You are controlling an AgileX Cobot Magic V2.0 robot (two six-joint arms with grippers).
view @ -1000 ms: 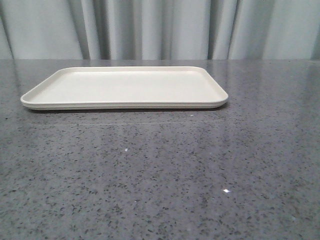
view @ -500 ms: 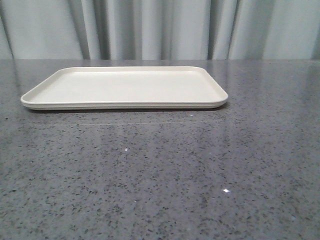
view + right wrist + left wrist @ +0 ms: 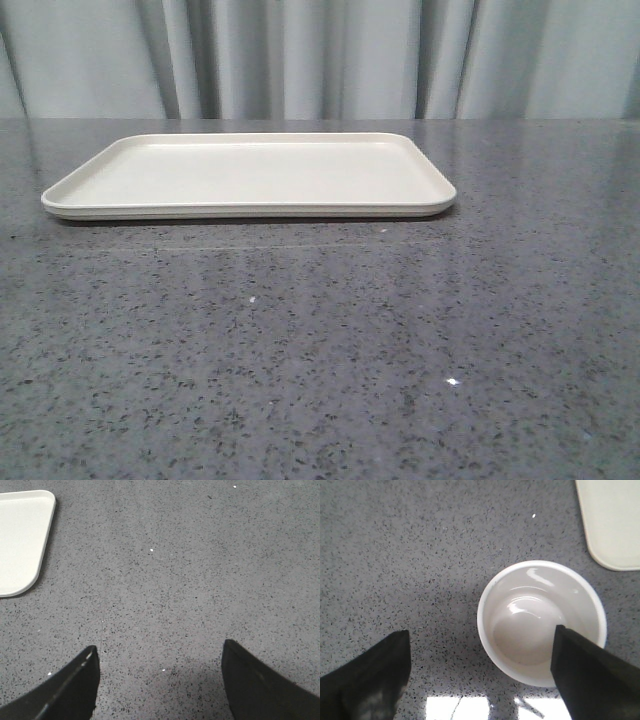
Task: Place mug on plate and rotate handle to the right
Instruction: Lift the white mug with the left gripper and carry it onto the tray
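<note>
- Writing: none readable on the mug (image 3: 541, 622), seen from above.
- Mug stood on the speckled table (image 3: 420, 555), off the plate (image 3: 250, 175).
- Left gripper (image 3: 480, 670) spread over it; right gripper (image 3: 159, 680) spread too.

No text, label, brand, number or sign can be read anywhere in these views. The plate (image 3: 250, 172) is plain cream with no marking on its rim or face. The mug (image 3: 541, 622), seen from above, shows only a bare white inside and rim; its outer side is hidden. The speckled grey tabletop (image 3: 320, 350) carries no print, and the black claw fingers (image 3: 65, 690) bear no lettering.
</note>
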